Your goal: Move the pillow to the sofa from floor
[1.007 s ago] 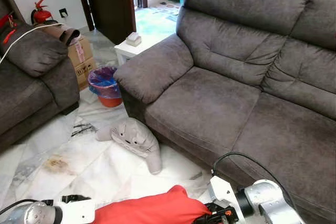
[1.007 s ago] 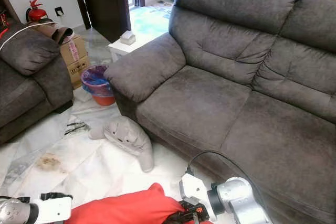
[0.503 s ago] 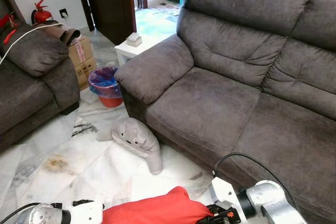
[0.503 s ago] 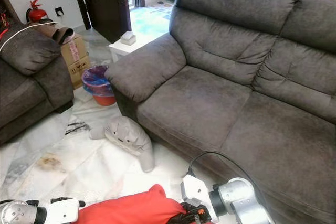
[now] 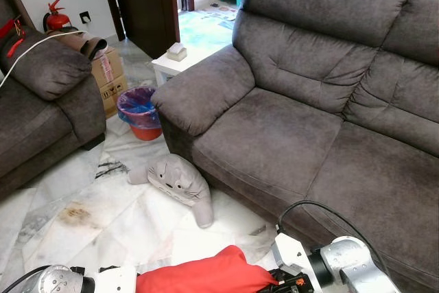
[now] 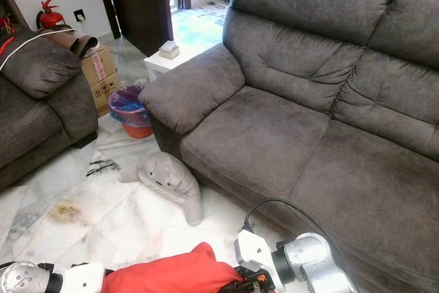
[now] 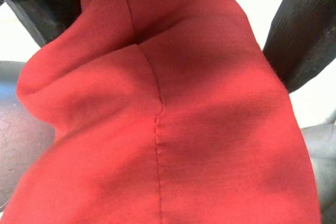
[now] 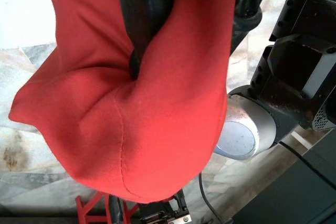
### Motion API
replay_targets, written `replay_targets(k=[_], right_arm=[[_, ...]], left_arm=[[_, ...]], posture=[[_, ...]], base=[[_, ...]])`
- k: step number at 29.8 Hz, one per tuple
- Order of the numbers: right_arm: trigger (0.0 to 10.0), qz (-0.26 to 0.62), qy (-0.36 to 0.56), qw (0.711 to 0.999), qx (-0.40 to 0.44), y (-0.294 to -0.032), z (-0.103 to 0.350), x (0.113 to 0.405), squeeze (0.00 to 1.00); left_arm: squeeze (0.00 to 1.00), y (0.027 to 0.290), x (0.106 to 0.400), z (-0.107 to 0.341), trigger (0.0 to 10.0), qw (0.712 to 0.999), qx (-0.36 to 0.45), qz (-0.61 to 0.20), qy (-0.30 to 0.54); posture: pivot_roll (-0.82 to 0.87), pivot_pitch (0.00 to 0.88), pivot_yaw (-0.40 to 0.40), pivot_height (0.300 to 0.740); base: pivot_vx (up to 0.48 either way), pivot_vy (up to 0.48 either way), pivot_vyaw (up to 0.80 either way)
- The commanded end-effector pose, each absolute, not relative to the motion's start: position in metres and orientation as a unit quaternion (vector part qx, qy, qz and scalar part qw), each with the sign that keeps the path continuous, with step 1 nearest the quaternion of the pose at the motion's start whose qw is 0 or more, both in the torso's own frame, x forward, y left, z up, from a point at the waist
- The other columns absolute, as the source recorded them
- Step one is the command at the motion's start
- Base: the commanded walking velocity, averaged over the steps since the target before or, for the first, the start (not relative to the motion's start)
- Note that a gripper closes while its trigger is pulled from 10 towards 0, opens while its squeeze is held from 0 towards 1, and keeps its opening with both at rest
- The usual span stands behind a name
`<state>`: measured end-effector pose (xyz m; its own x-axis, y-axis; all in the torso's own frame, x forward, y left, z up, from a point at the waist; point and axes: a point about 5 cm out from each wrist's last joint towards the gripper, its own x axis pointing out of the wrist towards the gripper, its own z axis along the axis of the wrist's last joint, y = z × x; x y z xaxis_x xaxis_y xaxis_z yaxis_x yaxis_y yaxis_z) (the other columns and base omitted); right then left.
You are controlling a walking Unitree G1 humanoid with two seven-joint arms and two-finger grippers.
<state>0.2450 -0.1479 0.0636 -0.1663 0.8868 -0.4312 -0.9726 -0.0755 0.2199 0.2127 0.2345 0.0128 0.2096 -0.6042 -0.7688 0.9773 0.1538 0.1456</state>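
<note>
A red pillow (image 5: 202,276) hangs in front of me, held by my right gripper well above the marble floor. My left gripper (image 7: 173,24) is open around one end, with a black finger (image 7: 302,35) on either side of the red fabric. At the other end my right gripper (image 8: 197,9) is shut on it, one finger (image 8: 147,19) pressed into a fold. The dark grey sofa (image 5: 288,135) stands ahead and to the right, its seat bare.
A grey plush toy (image 5: 177,180) lies on the floor by the sofa's armrest. A lined bin (image 5: 139,111), a white side table (image 5: 180,60) and a cardboard box (image 5: 108,77) stand beyond it. A second grey sofa (image 5: 41,101) is at the left.
The view has shifted slightly. My left arm has edged inward toward the pillow; my right gripper still holds it at about the same height.
</note>
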Motion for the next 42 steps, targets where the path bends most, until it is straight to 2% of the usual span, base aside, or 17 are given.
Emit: replay_targets(k=[1, 2, 3, 4, 5, 42], right_arm=[[10.0, 0.747, 0.184, 0.632, -0.092, -0.1351, 0.0773, 0.2467, 0.0], [10.0, 0.747, 0.183, 0.632, -0.092, -0.135, 0.0772, 0.2468, 0.0], [10.0, 0.747, 0.184, 0.632, -0.092, -0.135, 0.0772, 0.2468, 0.0], [10.0, 0.747, 0.184, 0.632, -0.093, -0.135, 0.0772, 0.247, 0.0], [10.0, 0.747, 0.183, 0.632, -0.093, -0.1349, 0.0774, 0.2472, 0.0], [10.0, 0.74, 0.191, 0.638, -0.093, -0.1362, 0.0745, 0.2502, 0.0]], left_arm=[[0.0, 0.2325, 0.2129, 0.013, 10.0, 0.697, 0.336, -0.567, 0.283], [0.0, 0.2326, 0.2131, 0.0129, 10.0, 0.697, 0.336, -0.567, 0.283], [0.0, 0.2327, 0.2131, 0.0128, 9.3, 0.697, 0.336, -0.567, 0.284], [0.0, 0.2329, 0.2135, 0.0128, 3.2, 0.698, 0.336, -0.565, 0.284], [0.0, 0.233, 0.2132, 0.0126, 0.0, 0.697, 0.335, -0.565, 0.286], [0.0, 0.2279, 0.2145, 0.0145, 0.0, 0.701, 0.33, -0.571, 0.272]], posture=[[0.14, 0.128, -0.034, 0.74], [0.14, 0.128, -0.034, 0.74], [0.14, 0.128, -0.034, 0.74], [0.14, 0.128, -0.034, 0.74], [0.14, 0.129, -0.034, 0.74], [0.14, 0.126, -0.039, 0.74]], base=[[0.0, 0.0, 0.0], [0.0, 0.0, 0.0], [0.0, 0.0, 0.0], [0.0, 0.0, 0.0], [0.0, 0.0, 0.0], [0.0, 0.0, 0.0]])
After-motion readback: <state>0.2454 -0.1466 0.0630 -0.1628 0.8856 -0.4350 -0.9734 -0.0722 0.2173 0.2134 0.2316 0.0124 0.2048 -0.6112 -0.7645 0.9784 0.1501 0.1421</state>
